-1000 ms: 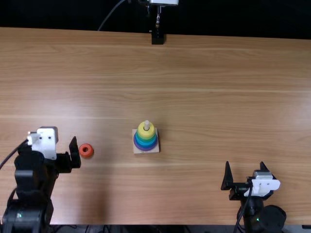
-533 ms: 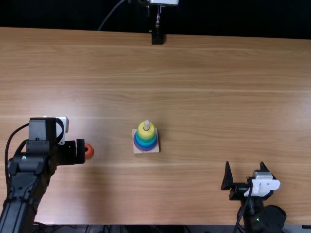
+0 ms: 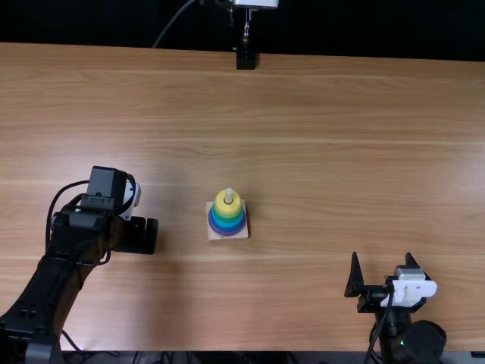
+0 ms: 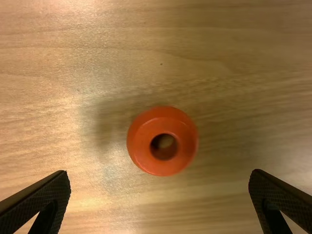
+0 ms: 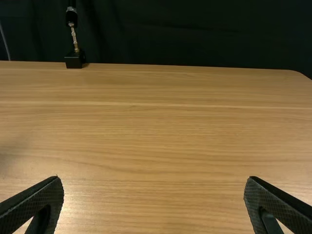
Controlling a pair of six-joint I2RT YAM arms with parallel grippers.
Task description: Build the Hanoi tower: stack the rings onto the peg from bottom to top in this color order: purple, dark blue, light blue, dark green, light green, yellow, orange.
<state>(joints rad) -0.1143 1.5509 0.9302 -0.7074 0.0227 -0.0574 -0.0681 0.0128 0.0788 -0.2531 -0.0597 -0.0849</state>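
In the top view my left gripper (image 3: 144, 235) is at the left of the table, over the spot of the orange ring. The left wrist view has the orange ring (image 4: 147, 148) flat on the wood, with my left gripper (image 4: 160, 200) open above it and nothing between its fingers. The peg (image 3: 229, 195) rises from a square wooden base (image 3: 215, 236), bearing a yellow ring (image 3: 221, 206) on top, with green, blue and purple rings below. My right gripper (image 3: 383, 273) stands open at the near right; the right wrist view also has my right gripper (image 5: 153, 202) open.
A black stand (image 3: 245, 59) is at the table's far edge, with a cable beside it. The wooden table (image 3: 326, 152) spreads between the stacked rings and the right arm. Dark cables lie along the near edge at the left.
My left gripper has moved right, and now covers the orange ring in the top view. The right arm and the stack have stayed still.
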